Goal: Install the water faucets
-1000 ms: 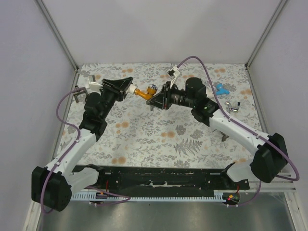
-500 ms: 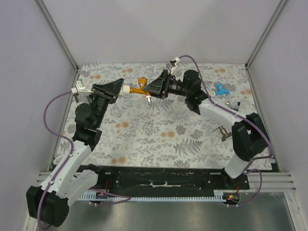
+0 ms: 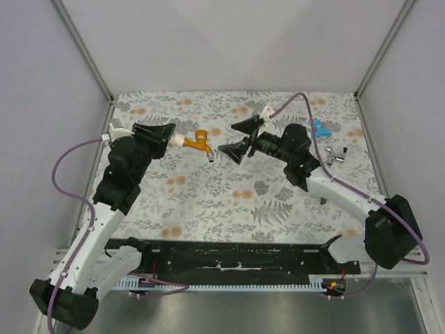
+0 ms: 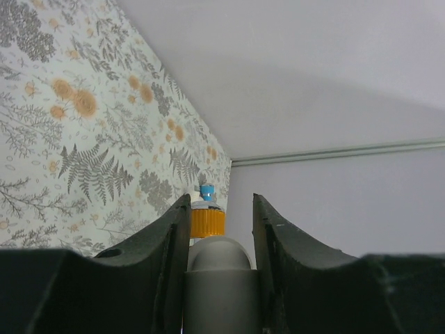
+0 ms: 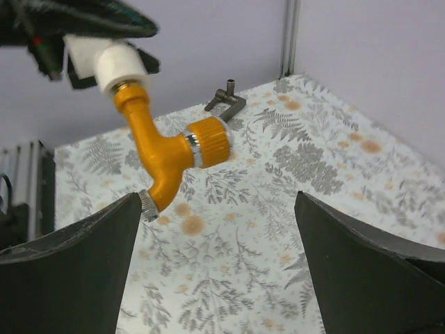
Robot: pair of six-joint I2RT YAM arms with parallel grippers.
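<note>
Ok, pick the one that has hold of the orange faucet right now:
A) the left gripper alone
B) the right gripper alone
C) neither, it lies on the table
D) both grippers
A: the left gripper is clamped on the white end of the orange faucet, holding it in the air, while the right gripper stands open beside it without touching it.

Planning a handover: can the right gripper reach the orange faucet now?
Probably yes: the right gripper is open facing the orange faucet, held aloft by the left gripper; nothing between.
</note>
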